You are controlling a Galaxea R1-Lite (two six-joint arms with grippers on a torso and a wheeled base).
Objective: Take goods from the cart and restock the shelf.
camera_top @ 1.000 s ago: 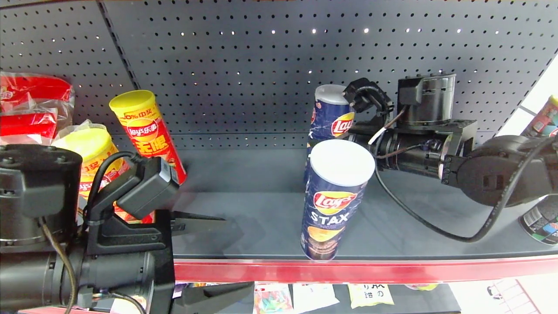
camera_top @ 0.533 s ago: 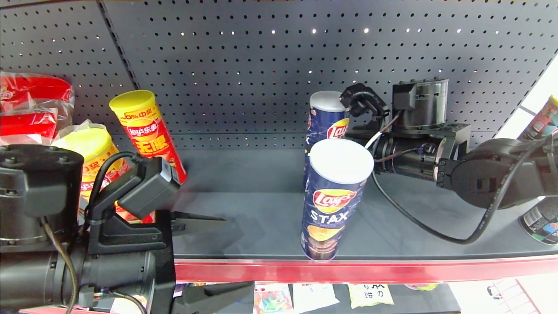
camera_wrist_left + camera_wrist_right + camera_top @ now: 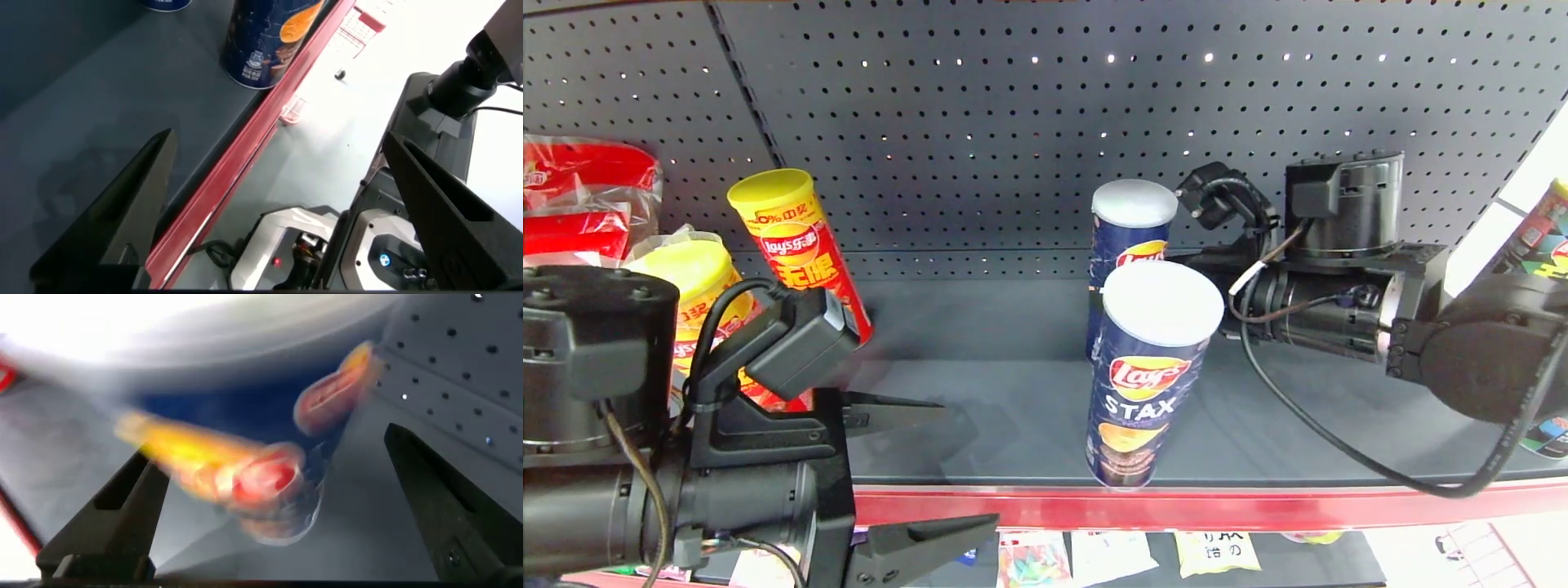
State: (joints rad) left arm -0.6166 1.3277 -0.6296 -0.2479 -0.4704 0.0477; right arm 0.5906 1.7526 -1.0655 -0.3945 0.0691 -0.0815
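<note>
Two blue chip cans stand upright on the grey shelf (image 3: 1013,384). The front can (image 3: 1150,376) is near the red shelf edge (image 3: 1217,506), and its base shows in the left wrist view (image 3: 261,45). The rear can (image 3: 1131,233) stands behind it. My right gripper (image 3: 274,449) is open at shelf height, its fingers (image 3: 114,523) wide on either side of the blurred rear can (image 3: 261,474). My left gripper (image 3: 970,462) hangs open and holds nothing at the shelf's front left, straddling the red edge (image 3: 237,163).
Red cans with yellow lids (image 3: 800,245) lean at the shelf's left, with red bags (image 3: 580,196) beyond them. A pegboard wall (image 3: 1013,122) backs the shelf. More cans (image 3: 1539,220) sit at the far right. Snack packets (image 3: 1094,555) lie on the lower shelf.
The rear blue can has shifted a little left and lower and now stands straight. The right arm pushed left, then drew back to the right. The left arm has barely moved.
</note>
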